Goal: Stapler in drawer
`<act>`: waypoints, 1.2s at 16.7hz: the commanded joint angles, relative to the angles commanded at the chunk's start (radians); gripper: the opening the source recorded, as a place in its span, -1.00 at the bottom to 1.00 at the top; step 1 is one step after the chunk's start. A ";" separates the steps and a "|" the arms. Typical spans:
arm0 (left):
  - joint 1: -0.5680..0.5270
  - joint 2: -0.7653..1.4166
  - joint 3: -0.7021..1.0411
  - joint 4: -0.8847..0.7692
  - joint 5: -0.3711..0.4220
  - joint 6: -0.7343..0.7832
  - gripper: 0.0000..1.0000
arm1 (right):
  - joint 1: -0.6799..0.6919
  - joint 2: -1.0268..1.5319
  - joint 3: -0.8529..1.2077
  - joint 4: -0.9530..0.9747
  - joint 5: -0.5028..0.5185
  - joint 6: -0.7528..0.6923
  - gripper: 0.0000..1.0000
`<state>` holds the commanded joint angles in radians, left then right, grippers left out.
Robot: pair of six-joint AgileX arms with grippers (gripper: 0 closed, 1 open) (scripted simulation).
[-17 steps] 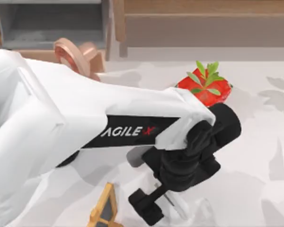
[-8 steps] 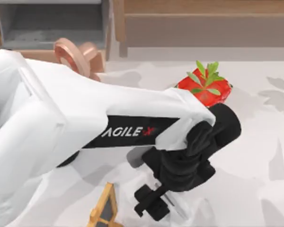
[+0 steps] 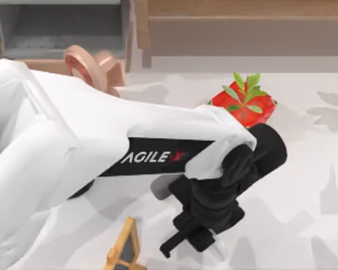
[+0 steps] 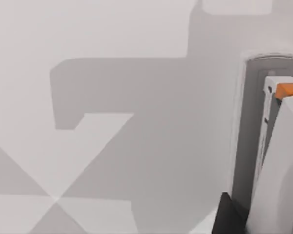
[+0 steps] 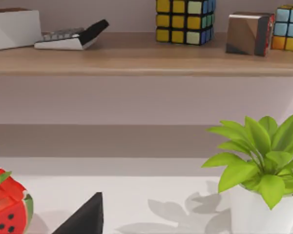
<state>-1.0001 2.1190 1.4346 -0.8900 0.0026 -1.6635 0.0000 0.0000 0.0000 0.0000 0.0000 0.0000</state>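
Stapler (image 4: 271, 146): lying flat on the pale table (image 3: 304, 185), at its near edge and a little right of centre; in the left wrist view it is showing as a slim light-grey-and-white body with a darker strip along one side, close against the camera.
Left claw (image 3: 194, 239): hanging low and directly over the stapler, black wrist pointing down; I cannot tell whether its fingers are apart or are pressing on the stapler.
Left arm (image 3: 101, 146): reaching across from the table's left side, covering much of the near table.
Drawer (image 3: 62, 28): standing open at the far left corner, grey inside facing up, tan front panel toward the table; well apart from the stapler.
Copper ring ornament (image 3: 87, 64): standing just in front of the drawer's front panel.
Red fruit-shaped object (image 3: 242, 107): sitting beyond the wrist, apart from the claw.
Step in hand: judging from the pose, the arm is working on the pick-up; the stapler is not yet lifted.
Next move: probably a firm hold across the slim body, then a straight lift, then a carry far and left, passing above the copper ornament and over the drawer's open box.
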 joint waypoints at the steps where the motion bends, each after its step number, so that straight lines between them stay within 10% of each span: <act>1: 0.000 0.000 0.000 0.000 0.000 0.000 -1.00 | 0.000 0.000 0.000 0.000 0.000 0.000 1.00; 20: 0.001 -0.040 0.058 -0.101 0.000 0.001 -1.00 | 0.000 0.000 0.000 0.000 0.000 0.000 1.00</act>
<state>-0.9993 2.0790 1.4922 -0.9912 0.0023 -1.6628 0.0000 0.0000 0.0000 0.0000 0.0000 0.0000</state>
